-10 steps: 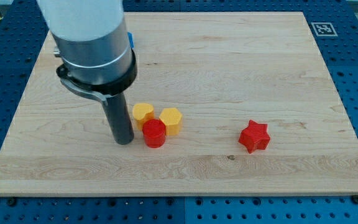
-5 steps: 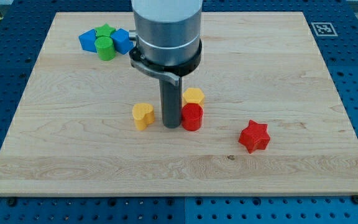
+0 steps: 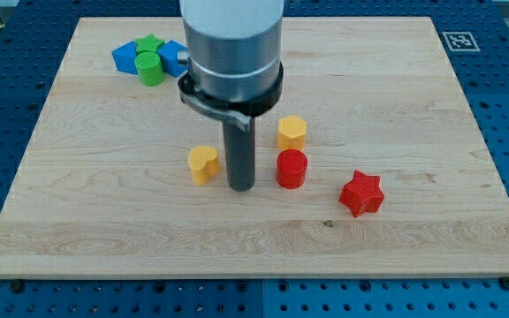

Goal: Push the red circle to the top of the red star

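The red circle (image 3: pixel 292 169) is a short red cylinder standing on the wooden board. The red star (image 3: pixel 361 193) lies to its right and slightly toward the view's bottom, a small gap apart. My tip (image 3: pixel 241 186) rests on the board just left of the red circle, not touching it, with a narrow gap between them. A yellow heart-shaped block (image 3: pixel 203 164) sits just left of my tip. A yellow hexagon block (image 3: pixel 292 132) stands directly above the red circle in the view.
A cluster of blue and green blocks (image 3: pixel 149 59) sits near the board's top left corner, partly hidden by the arm. A black-and-white marker (image 3: pixel 457 41) is at the board's top right corner. The board (image 3: pixel 431 132) lies on a blue perforated table.
The red circle and the yellow hexagon have been pushed rightward toward the red star. My tip has pulled back slightly left and down, leaving a gap to the red circle.
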